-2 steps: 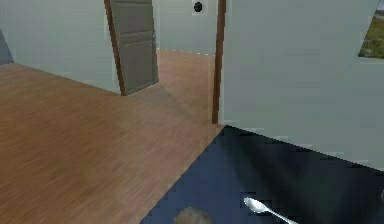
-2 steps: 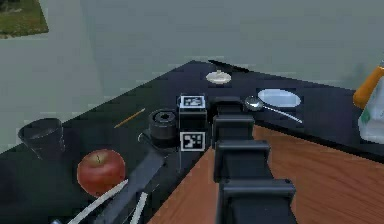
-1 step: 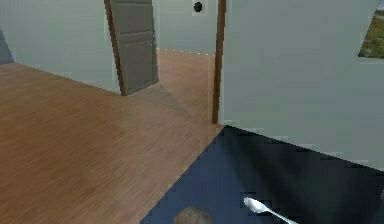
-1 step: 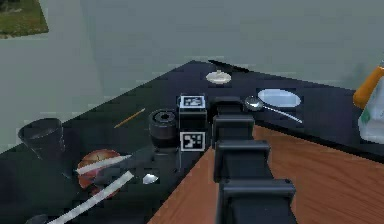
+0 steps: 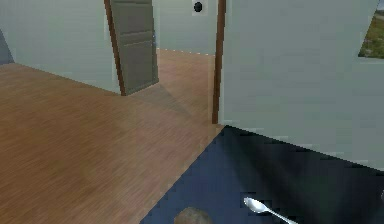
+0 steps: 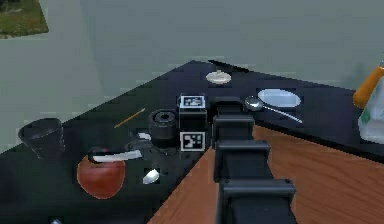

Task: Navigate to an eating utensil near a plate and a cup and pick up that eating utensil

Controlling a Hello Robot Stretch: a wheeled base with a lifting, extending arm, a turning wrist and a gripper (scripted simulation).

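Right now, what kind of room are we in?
Likely a home dining area: a dark tabletop carrying a white plate, a spoon and a dark cup, beside wood flooring and an interior door.

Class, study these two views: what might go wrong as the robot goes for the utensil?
1. The tool shows near an apple and a small white piece; it may knock them.
2. A spoon lies by the white plate, across the arm; the wrong item might be taken.
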